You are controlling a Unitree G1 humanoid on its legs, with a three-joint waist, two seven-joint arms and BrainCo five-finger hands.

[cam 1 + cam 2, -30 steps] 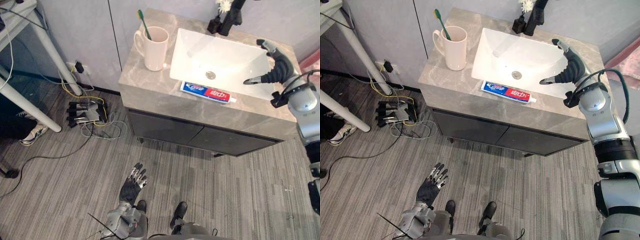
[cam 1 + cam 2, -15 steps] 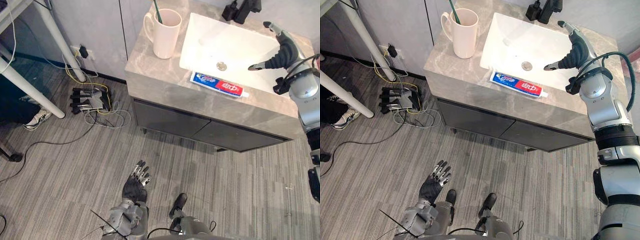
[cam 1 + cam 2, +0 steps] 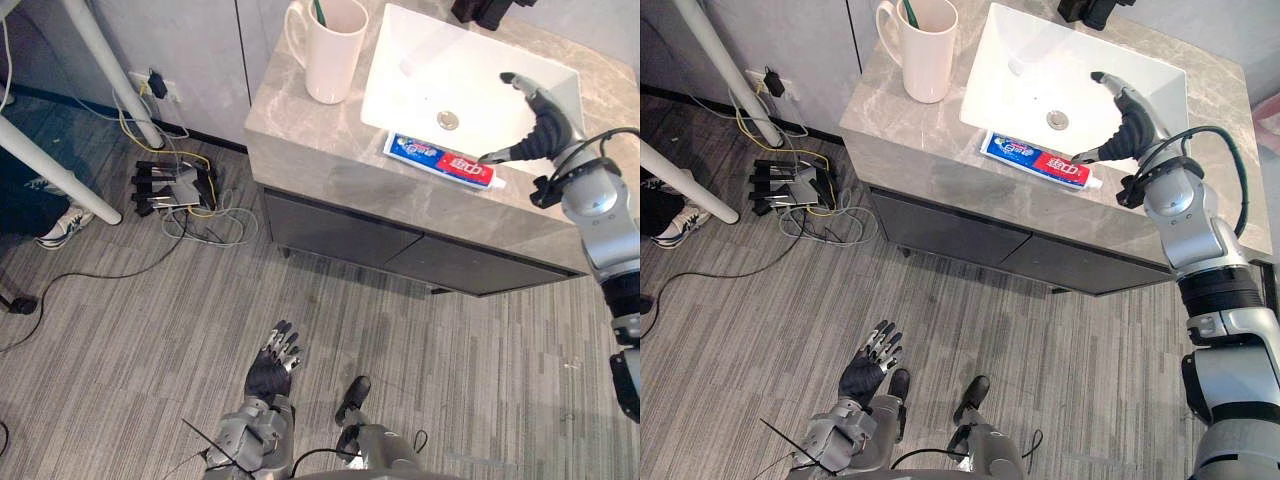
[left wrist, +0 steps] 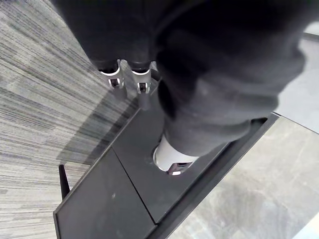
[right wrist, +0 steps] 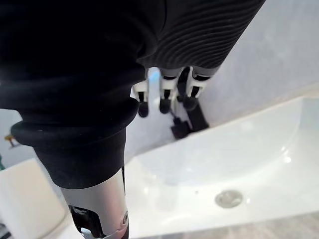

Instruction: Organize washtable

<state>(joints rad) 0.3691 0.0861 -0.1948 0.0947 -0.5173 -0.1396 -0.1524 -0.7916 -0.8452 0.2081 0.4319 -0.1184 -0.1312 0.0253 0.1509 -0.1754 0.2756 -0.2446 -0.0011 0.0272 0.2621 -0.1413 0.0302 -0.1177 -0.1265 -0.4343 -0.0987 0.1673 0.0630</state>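
The toothpaste tube (image 3: 441,161) is laid on the table (image 3: 310,140) before the sink (image 3: 470,70), its cap end just beside the right hand's (image 3: 545,127) spread, empty fingers (image 3: 524,87). The left hand (image 3: 267,373) is held open.

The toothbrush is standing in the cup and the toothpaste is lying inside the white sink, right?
Not quite. The toothpaste is not inside the sink. It lies on the grey counter, just in front of the sink, as the left eye view shows. The rest is right: the toothbrush is standing in the cup.
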